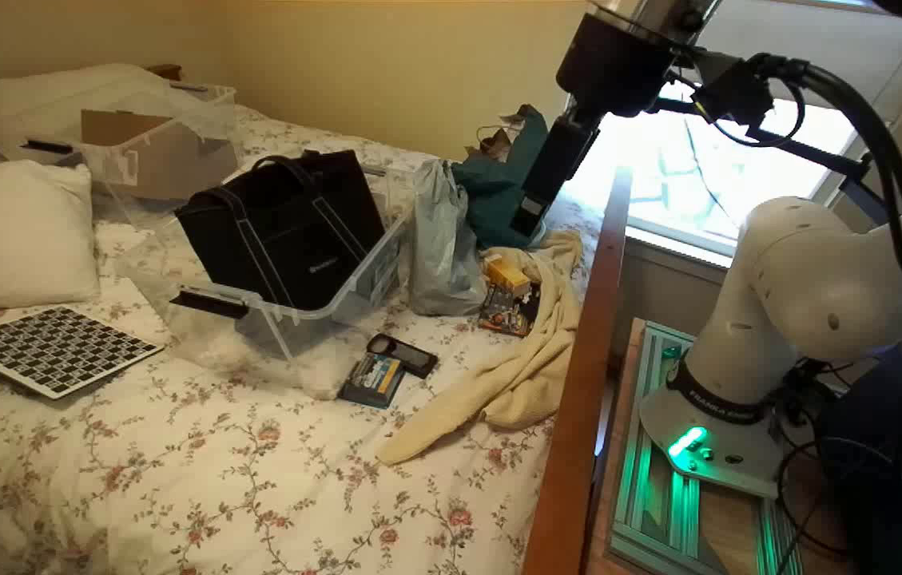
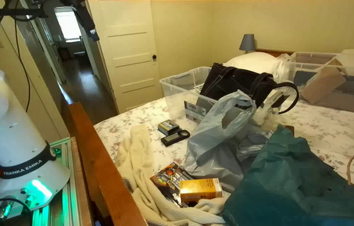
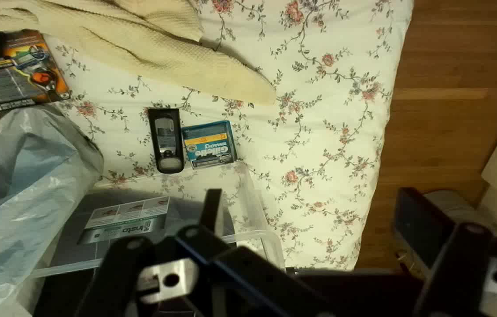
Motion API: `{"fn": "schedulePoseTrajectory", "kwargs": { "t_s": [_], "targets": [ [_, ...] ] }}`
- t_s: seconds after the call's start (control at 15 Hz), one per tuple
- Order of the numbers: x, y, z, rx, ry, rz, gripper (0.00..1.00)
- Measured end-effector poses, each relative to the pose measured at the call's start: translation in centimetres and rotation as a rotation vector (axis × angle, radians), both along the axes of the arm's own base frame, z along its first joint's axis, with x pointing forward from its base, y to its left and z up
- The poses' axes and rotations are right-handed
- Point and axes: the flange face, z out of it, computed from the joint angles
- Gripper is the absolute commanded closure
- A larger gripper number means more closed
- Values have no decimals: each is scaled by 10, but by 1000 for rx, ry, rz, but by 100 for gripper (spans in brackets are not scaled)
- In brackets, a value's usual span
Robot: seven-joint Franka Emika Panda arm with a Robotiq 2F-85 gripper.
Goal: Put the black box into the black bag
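The black box [image 3: 209, 144] is small and flat, with a teal, yellow and white label, and lies on the bed. It touches or nearly touches a long black bar in the wrist view. In both exterior views the black bag [image 1: 283, 231], a tote with white stitching and looped handles, leans tilted inside a clear plastic bin. High above the bed, to the window side of the bin in an exterior view, hangs my gripper [image 1: 529, 216]. In the wrist view its fingers [image 3: 422, 226] stand wide apart with nothing between them.
The clear bin's rim [image 1: 315, 313] rises around the bag. Beside it stand a grey plastic bag [image 2: 214, 157] and a teal bag [image 2: 289, 188]. The long black bar [image 3: 167, 141], a yellow box [image 2: 200, 190], a cream blanket [image 1: 490, 391] and a wooden bed rail [image 1: 582, 399] are near.
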Motion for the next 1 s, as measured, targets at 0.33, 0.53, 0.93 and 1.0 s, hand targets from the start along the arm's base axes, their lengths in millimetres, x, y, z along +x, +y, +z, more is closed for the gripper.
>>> {"fn": "schedulePoseTrajectory", "kwargs": {
  "t_s": [0.33,0.53,0.93,1.0],
  "targets": [
    [0,0,0,0,0,0,0],
    [1,0,-1,-1,2,-1,0],
    [49,21,-44,-43,-10,8,0],
    [60,24,-56,-59,-14,14,0]
  ]
}}
